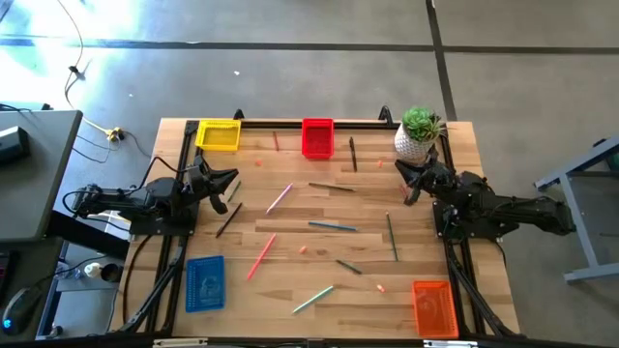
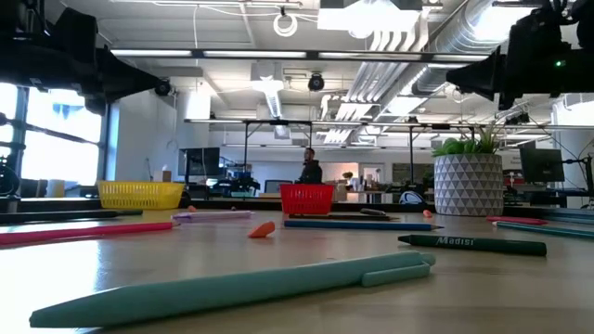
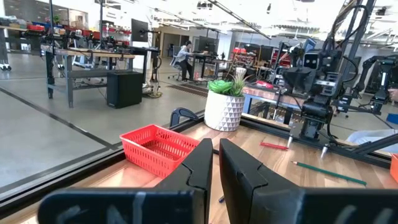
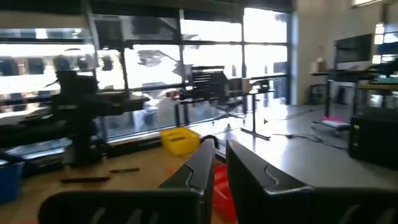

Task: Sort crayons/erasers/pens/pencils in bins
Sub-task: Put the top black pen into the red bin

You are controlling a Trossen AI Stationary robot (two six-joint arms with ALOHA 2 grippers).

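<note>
Four bins stand on the wooden table: yellow point(image 1: 218, 134) and red point(image 1: 317, 137) at the far edge, blue point(image 1: 204, 282) near left, orange point(image 1: 434, 307) near right. Pens, pencils and crayons lie loose between them: a pink pen point(image 1: 280, 199), a blue pencil point(image 1: 332, 226), a green pencil point(image 1: 392, 237), a teal pen point(image 2: 232, 288), a green crayon point(image 2: 473, 244) and a small orange eraser point(image 2: 262, 229). My left gripper point(image 1: 232, 178) hovers at the left side, shut and holding nothing. My right gripper point(image 1: 401, 172) hovers at the right side, shut and holding nothing.
A white plant pot point(image 1: 418, 135) stands at the far right corner, close to my right gripper. A black frame point(image 1: 290, 123) runs along the table's far edge and sides. Bare wood lies between the scattered items in the middle.
</note>
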